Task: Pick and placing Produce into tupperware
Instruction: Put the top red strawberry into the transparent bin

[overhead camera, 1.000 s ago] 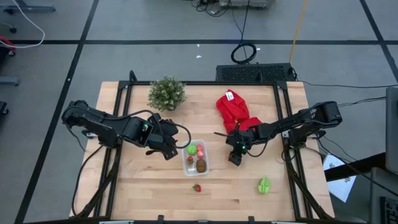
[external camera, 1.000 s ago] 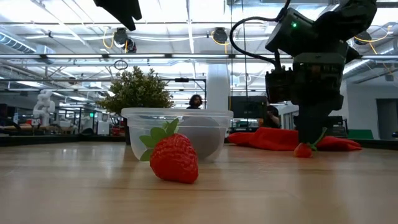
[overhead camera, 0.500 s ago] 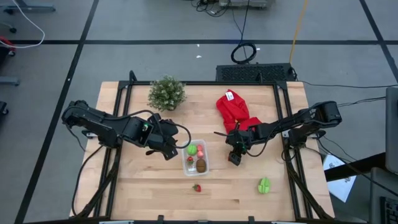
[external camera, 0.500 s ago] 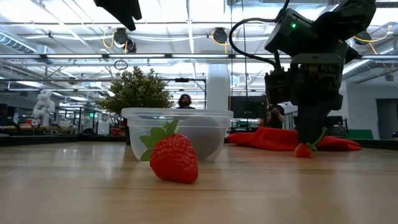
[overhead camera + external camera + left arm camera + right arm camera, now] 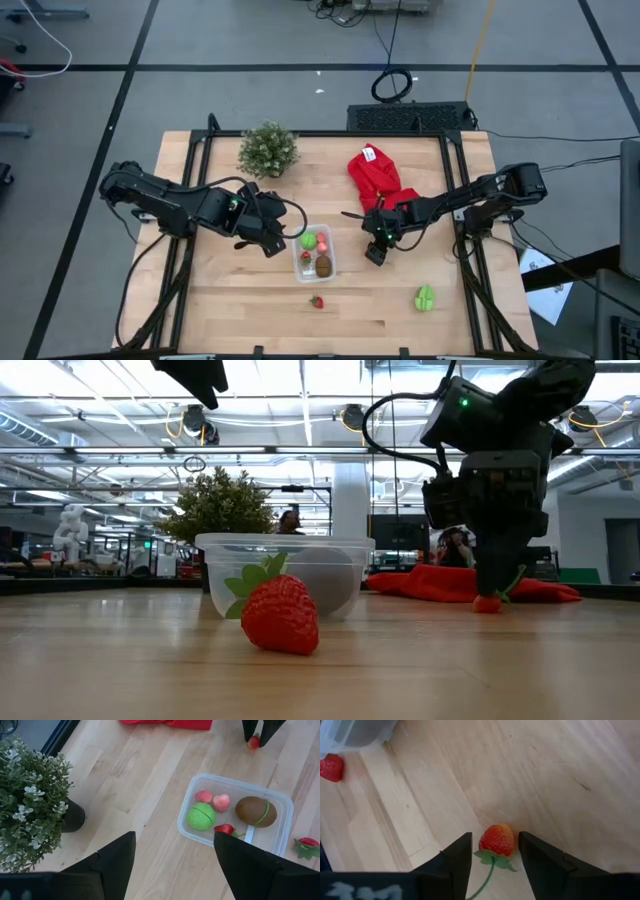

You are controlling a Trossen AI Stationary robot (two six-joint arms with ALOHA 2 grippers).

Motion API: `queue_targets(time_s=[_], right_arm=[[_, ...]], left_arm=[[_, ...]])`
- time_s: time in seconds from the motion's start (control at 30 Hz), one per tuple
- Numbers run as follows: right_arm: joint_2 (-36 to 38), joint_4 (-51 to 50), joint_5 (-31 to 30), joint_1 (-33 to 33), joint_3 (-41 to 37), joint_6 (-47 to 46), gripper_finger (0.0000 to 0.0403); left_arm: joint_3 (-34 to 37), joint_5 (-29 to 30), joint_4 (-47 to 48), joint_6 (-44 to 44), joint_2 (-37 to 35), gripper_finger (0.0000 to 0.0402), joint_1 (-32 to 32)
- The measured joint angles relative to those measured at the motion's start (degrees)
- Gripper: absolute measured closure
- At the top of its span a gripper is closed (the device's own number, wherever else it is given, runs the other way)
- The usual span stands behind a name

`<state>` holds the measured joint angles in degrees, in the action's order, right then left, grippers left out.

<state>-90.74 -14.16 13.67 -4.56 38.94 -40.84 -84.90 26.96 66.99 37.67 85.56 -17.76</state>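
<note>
The clear tupperware point(image 5: 316, 252) point(image 5: 235, 782) stands mid-table and holds a green ball point(image 5: 200, 816), a brown oval point(image 5: 255, 811), two pink pieces point(image 5: 212, 799) and a strawberry point(image 5: 224, 828). A second strawberry point(image 5: 317, 301) point(image 5: 281, 615) lies on the wood near the tub. A green piece point(image 5: 425, 298) lies toward the near right. My right gripper point(image 5: 495, 851) point(image 5: 490, 592) points steeply down, open, its fingers closely flanking a third strawberry point(image 5: 496, 840) that rests on the table. My left gripper point(image 5: 174, 840) point(image 5: 274, 245) hovers open, left of the tub.
A bushy green plant point(image 5: 268, 149) stands at the far left of the table. A red cloth point(image 5: 375, 175) point(image 5: 450, 582) lies at the far middle, just behind my right gripper. People show in the room beyond the table in the low view.
My right gripper has tipped a little steeper and sunk slightly over the strawberry, which stays on the table.
</note>
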Motion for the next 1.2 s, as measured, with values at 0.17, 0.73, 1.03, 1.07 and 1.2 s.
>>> queue_targets(time_s=[0.17, 0.73, 1.03, 1.07, 1.2], right_arm=[[-0.1, -1.3, -0.1, 0.0, 0.0, 0.1, 0.0260], [-0.2, -2.6, -1.3, 0.1, -0.1, -0.5, 0.0285], [0.3, -0.5, -0.2, 0.1, 0.0, -0.5, 0.0326], [0.3, -0.4, -0.2, 0.1, 0.2, -0.5, 0.0325], [0.4, -0.8, -0.1, 0.1, 1.8, -0.6, 0.0319]], left_arm=[[0.0, 0.0, 0.0, 0.0, 0.0, 0.0128, 0.0], [0.0, 0.0, 0.0, 0.0, 0.0, 0.0128, 0.0], [0.0, 0.0, 0.0, 0.0, 0.0, 0.0128, 0.0], [0.0, 0.0, 0.0, 0.0, 0.0, 0.0128, 0.0], [0.0, 0.0, 0.0, 0.0, 0.0, 0.0128, 0.0]])
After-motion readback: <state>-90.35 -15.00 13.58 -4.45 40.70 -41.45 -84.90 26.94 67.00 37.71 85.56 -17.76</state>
